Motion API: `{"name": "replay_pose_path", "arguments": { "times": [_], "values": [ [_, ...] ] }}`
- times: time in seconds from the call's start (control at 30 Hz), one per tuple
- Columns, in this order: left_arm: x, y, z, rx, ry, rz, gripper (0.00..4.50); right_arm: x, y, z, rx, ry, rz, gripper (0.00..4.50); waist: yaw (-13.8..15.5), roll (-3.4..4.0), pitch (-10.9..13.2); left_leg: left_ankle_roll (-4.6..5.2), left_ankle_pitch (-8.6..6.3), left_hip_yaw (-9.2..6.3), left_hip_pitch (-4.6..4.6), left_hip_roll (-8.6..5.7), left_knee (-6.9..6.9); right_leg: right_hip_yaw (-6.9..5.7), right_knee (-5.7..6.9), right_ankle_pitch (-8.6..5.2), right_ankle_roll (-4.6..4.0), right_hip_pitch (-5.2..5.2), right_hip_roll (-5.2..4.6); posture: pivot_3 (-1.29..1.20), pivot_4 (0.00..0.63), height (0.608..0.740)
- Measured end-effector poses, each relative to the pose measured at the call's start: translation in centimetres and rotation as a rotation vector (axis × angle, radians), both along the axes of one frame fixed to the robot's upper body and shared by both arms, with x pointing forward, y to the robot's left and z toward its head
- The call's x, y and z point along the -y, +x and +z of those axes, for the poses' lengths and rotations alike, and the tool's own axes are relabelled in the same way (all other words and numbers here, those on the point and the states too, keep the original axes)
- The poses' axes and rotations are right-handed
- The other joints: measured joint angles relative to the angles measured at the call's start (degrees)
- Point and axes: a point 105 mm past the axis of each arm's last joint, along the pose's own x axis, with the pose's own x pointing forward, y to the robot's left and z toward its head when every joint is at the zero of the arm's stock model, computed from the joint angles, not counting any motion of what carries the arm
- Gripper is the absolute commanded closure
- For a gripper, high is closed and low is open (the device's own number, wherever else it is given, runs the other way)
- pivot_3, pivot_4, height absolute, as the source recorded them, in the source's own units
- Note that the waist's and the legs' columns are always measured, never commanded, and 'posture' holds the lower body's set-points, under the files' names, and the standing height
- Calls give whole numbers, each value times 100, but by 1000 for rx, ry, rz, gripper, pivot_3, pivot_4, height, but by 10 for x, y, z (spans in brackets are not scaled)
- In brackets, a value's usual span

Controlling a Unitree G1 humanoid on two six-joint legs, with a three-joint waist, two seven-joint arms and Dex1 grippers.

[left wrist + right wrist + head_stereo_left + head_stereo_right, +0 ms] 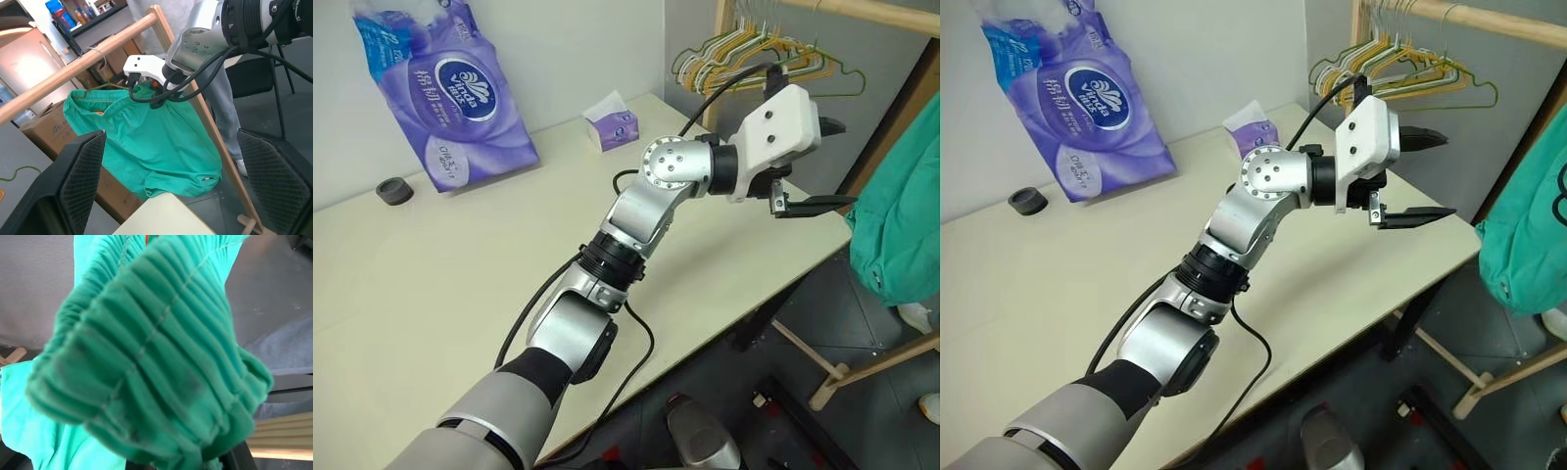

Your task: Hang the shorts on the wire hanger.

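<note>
- Two black fingers of the left gripper (1413,174) are held wide apart, nothing between.
- The shorts (151,142), at three o'clock of the table (431,294), are clamped at the waistband by the right gripper (142,88).

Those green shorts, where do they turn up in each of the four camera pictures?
Left eye view: the shorts hang at the right edge, past the table.
Right eye view: right edge again.
Left wrist view: centre, under the wooden rail, the right gripper at the waistband.
Right wrist view: the bunched waistband up close.
Shared landmark: the wooden rail.
</note>
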Motion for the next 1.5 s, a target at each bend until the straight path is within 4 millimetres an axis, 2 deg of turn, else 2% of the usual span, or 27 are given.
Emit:
{"name": "replay_pose_path", "arguments": {
  "times": [0.4,0.63,0.77,1.07,1.23,1.43,1.5],
  "values": [
    [1,1,-1,-16,1,5,22,-5,8,18,169,75,-16,4500,203,-8,11,2,-1,16,3,2,1,17,-5,5,14,-1,5,-402,156,740],
    [2,0,-1,-19,1,0,22,11,-6,24,176,25,-86,4500,249,-10,14,12,-8,18,0,2,0,19,-9,4,15,-3,4,-373,159,740],
    [3,-2,0,-19,2,-5,22,19,-12,17,158,-6,-129,4500,278,-13,16,13,-8,20,2,2,1,19,-7,4,15,-2,5,-348,163,740],
    [0,-4,2,-11,12,-3,22,23,-16,-21,74,9,-165,4500,477,-17,19,13,-8,22,4,4,2,25,-6,5,17,-2,9,-320,151,740],
    [-3,-2,1,-15,19,6,22,23,-16,-22,100,33,-177,4500,560,-17,20,13,-8,20,2,3,2,23,-9,6,16,-3,9,-331,151,740],
    [-5,-2,-2,-22,19,10,22,10,-3,-21,127,87,-78,4500,562,-18,20,14,-9,22,0,3,2,24,-11,6,17,-3,8,-366,151,740],
    [-15,2,-7,-35,30,31,22,-12,13,-20,112,136,48,4500,496,-17,20,14,-9,27,4,5,2,30,-7,6,17,-4,9,-377,153,740]
  ]
}}
